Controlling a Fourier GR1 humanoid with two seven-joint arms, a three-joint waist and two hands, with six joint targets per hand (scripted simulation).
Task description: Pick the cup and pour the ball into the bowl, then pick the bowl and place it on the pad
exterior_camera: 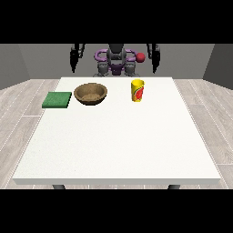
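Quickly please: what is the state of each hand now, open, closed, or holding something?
Hand at the view's left: raised behind the table, holding nothing; fingers cannot be told.
Hand at the view's right: the same, holding nothing; fingers cannot be told.

Large white tabletop (pixel 118 145) on dark legs (pixel 58 186). Floor (pixel 22 109): pale grey wood-look planks with light seams. Walls (pixel 41 59): plain grey, darker at the side panels. Lighting is even and diffuse.

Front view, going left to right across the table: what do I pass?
Green pad → brown bowl → yellow cup. All three stand apart along the table's far side, and neither hand is near them.
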